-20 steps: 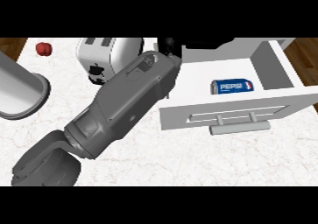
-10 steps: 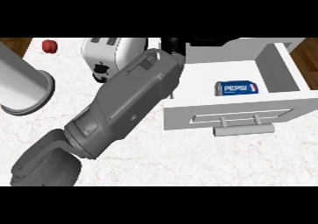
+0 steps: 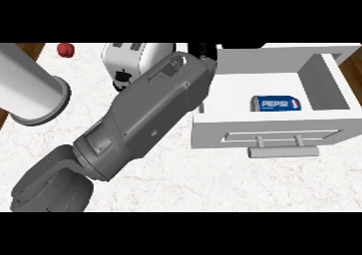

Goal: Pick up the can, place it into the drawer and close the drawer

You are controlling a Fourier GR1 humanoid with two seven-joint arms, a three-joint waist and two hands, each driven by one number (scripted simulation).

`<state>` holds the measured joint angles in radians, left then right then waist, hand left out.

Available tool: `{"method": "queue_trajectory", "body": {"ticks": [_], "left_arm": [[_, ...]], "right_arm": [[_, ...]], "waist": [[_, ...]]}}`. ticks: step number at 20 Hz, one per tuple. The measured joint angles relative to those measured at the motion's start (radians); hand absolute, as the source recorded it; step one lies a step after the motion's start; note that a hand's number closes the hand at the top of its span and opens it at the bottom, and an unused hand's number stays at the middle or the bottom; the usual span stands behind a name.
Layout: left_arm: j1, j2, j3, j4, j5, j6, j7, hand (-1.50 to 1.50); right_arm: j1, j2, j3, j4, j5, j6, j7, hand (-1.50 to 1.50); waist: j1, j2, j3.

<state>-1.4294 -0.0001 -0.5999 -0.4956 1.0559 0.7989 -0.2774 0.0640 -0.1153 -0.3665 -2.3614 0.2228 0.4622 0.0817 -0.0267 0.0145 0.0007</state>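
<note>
The can [image 3: 279,103] is lying on its side inside the open drawer [image 3: 327,87], toward the front wall and a little right of the middle, and nothing is touching it. From my feed it reads as a blue cylinder with white Pepsi lettering facing up and a pale metal end on its left. The drawer around it is a plain white box with smooth flat walls, pulled out over the counter [image 3: 213,179]; its front panel carries a recessed rectangle and a pale grey bar handle [image 3: 284,151] below it.

One hand [image 3: 205,50] shows only as a bit of black at the far end of the big grey forearm [image 3: 150,114], by the drawer's back left corner. I cannot tell whether its fingers are spread or curled, nor whether it touches the drawer. The forearm is smooth, matte and rounded, and it crosses the view from the lower left.

Behind the forearm stands a white toaster [image 3: 128,57] with dark slots. At the far left I see a broad white cylinder [image 3: 25,82], and near the top a small red object [image 3: 65,49]. The counter is white with faint marble veining.
</note>
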Motion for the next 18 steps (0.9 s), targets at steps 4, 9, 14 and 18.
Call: {"method": "queue_trajectory", "body": {"ticks": [4,9,14,18], "left_arm": [[-0.003,0.001,0.006,-0.009,-0.004,0.001,0.024,-1.50],[0.002,0.019,0.019,-0.017,-0.026,-0.004,0.051,-1.50],[0.008,0.051,0.024,-0.042,-0.050,0.000,0.094,-1.50],[0.022,0.075,0.022,-0.072,-0.074,0.011,0.119,-1.50]], "right_arm": [[-0.078,-0.001,0.108,0.096,0.206,-0.058,-0.044,-1.50],[-0.186,0.009,0.232,0.233,0.413,-0.151,-0.072,-1.50],[-0.310,-0.006,0.321,0.407,0.575,-0.221,-0.090,-1.50],[-0.404,-0.020,0.370,0.579,0.684,-0.283,-0.119,-1.50]], "waist": [[0.025,-0.003,0.000],[0.038,-0.008,-0.001],[0.047,-0.011,-0.001],[0.054,-0.012,-0.001]]}}
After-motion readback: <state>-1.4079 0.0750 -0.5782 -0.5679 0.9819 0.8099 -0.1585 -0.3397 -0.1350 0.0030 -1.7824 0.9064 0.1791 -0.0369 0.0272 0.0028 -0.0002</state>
